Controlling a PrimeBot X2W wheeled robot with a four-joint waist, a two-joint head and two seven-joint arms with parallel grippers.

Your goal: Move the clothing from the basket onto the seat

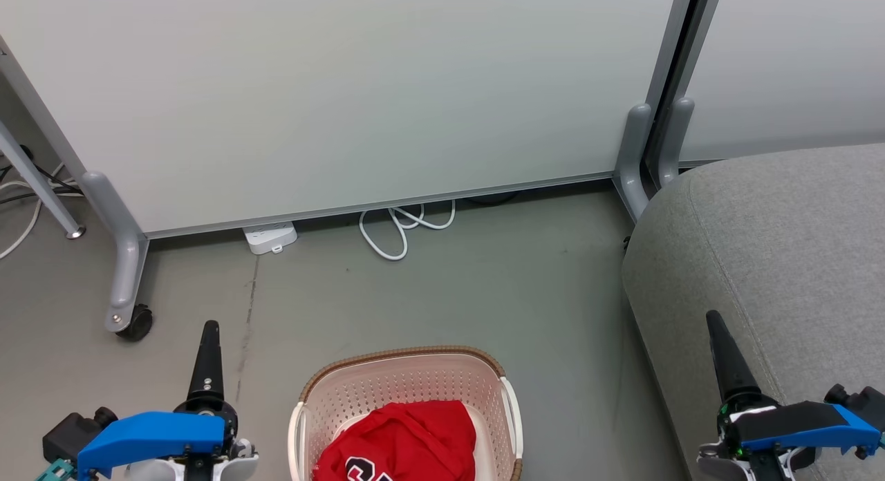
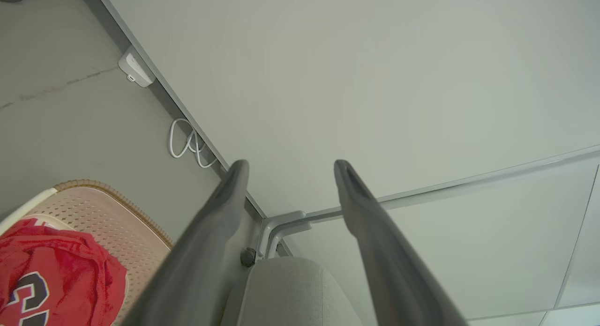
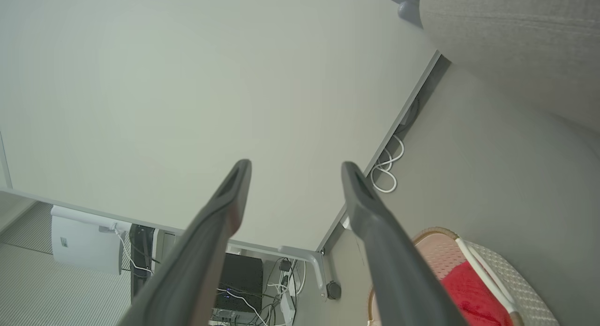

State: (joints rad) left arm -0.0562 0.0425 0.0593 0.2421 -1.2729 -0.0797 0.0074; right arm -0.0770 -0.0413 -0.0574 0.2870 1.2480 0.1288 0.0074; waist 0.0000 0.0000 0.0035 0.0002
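Below, the clothing lies heaped in the basket. Both are cut off by the head view's lower edge, and the lettering is only partly legible. The seat stands at right. Left fingers and right fingers are spread apart, holding nothing.

Smooth grey floor. Carries a cream basket. Shows a thin dark crack left of the basket and, farther left, a black caster under a grey leg. Holds a white power strip and a looped white cable beyond the basket, at the white panel base. Bears the grey seat right of the basket, apart from it.
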